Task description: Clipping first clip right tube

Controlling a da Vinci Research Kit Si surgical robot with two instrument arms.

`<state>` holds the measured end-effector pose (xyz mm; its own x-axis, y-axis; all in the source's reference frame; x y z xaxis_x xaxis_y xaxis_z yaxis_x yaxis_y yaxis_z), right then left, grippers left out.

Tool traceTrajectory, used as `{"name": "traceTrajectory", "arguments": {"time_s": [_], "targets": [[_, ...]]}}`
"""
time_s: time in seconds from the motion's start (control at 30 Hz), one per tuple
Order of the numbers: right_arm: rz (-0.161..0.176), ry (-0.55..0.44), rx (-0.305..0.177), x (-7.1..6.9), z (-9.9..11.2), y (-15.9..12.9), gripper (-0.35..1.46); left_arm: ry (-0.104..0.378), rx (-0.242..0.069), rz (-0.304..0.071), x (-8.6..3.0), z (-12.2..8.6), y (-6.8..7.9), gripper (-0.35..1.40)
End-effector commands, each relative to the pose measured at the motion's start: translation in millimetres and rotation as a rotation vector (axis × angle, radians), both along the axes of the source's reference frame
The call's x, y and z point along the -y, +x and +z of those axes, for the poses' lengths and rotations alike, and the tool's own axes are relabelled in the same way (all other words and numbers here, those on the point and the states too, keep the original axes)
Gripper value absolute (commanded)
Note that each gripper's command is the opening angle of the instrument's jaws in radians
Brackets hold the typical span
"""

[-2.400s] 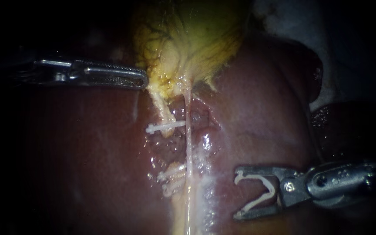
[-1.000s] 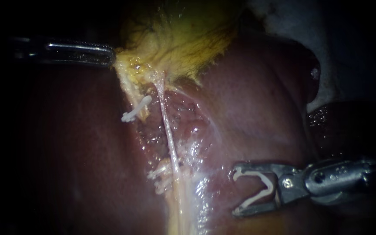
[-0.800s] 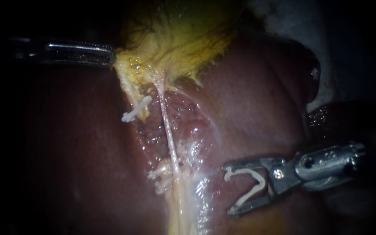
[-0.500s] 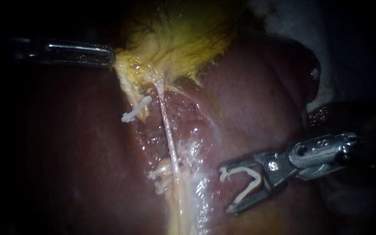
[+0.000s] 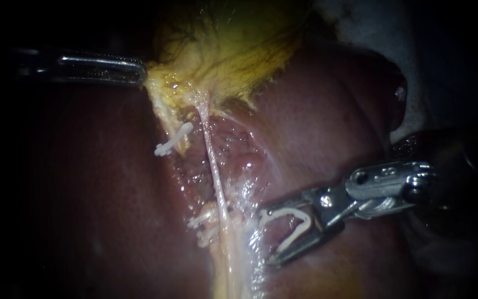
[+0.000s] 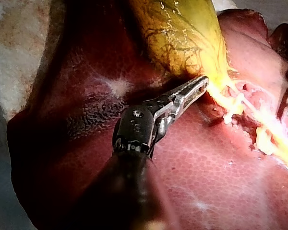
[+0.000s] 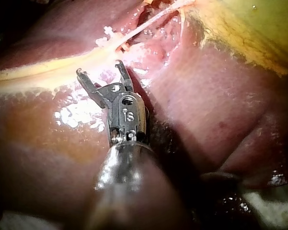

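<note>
Two jaws of the right instrument (image 5: 265, 238) stood wide apart, each bearing on an arm of the open white clip (image 5: 297, 232) seated between them; they held nothing else. The clip's mouth faced the right tube (image 5: 214, 166), a thin pale strand stretched over the liver (image 5: 333, 122). It was near the tube's lower end, not yet around it. To do this well, I judged, the clip should straddle the whole tube, square across, with both tips showing beyond it and clear of the other clips (image 5: 206, 227) beside it, before closing. The left instrument (image 5: 139, 71) gripped the gallbladder (image 5: 233, 50) edge, jaws closed on it, holding it taut.
</note>
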<state>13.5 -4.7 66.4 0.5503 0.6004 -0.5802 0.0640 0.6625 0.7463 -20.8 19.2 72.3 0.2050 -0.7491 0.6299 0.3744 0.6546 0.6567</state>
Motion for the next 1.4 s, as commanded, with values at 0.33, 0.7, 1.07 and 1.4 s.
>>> {"name": "traceTrajectory", "arguments": {"time_s": [0.33, 0.7, 1.07, 1.4], "targets": [[0.043, 0.047, -0.02, -1.4, 1.7, 1.7, 0.56, 0.0, 0.0, 0.0, 0.0, 0.0, 0.0, -0.35], [0.057, 0.055, -0.021, -2.0, 3.4, 2.9, 0.56, 0.0, 0.0, 0.0, 0.1, 0.0, 0.0, -0.35], [0.072, 0.068, -0.013, -2.1, 5.5, 4.2, 0.56, -0.001, -0.001, -0.001, 0.1, 0.0, -0.1, -0.35], [0.095, 0.093, -0.018, -1.9, 6.9, 5.2, 0.56, -0.001, -0.001, -0.001, 0.2, 0.1, -0.1, -0.35]]}}
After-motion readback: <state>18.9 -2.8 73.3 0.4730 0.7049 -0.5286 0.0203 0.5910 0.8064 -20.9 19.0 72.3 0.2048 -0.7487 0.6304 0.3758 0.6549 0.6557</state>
